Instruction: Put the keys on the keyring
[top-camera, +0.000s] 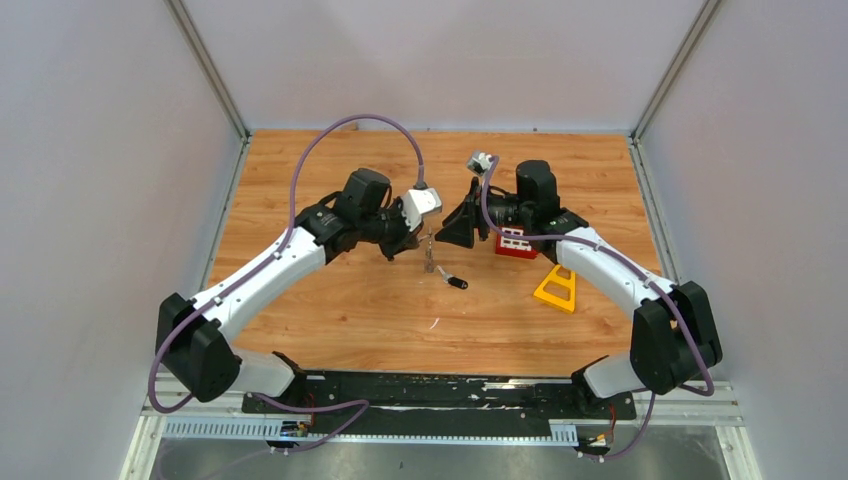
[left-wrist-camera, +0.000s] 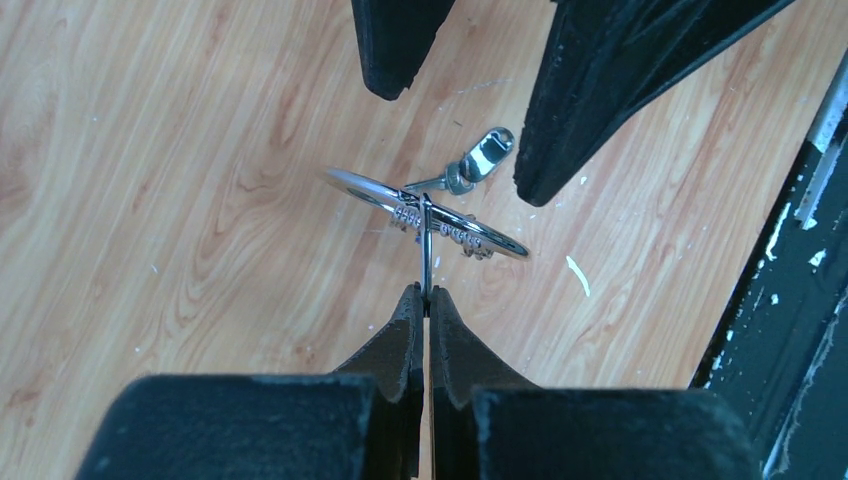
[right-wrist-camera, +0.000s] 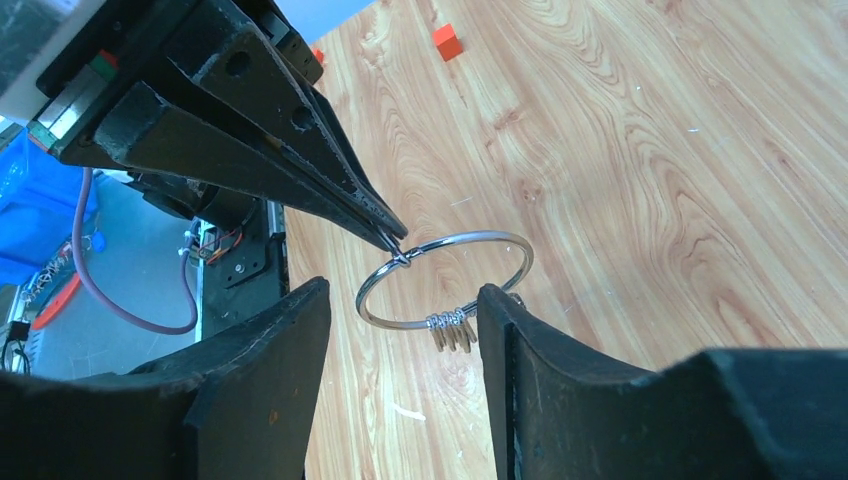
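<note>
My left gripper (top-camera: 418, 240) is shut on the keyring (top-camera: 430, 256), a thin silver wire ring, and holds it above the table. In the left wrist view my tips (left-wrist-camera: 427, 292) pinch the ring (left-wrist-camera: 425, 213) edge-on. It carries several small silver loops (right-wrist-camera: 452, 331). No blue tag shows. My right gripper (top-camera: 460, 228) is open, and in its wrist view the ring (right-wrist-camera: 445, 280) hangs just past its tips (right-wrist-camera: 402, 300), between them and untouched. The key (top-camera: 455, 281), with a black head, lies on the table below the ring. In the left wrist view it shows beyond the ring.
A red block with white windows (top-camera: 515, 243) sits under the right arm. A yellow triangular frame (top-camera: 556, 288) lies to its right front. A small orange block (right-wrist-camera: 447, 40) lies farther off on the wooden table (top-camera: 350, 310).
</note>
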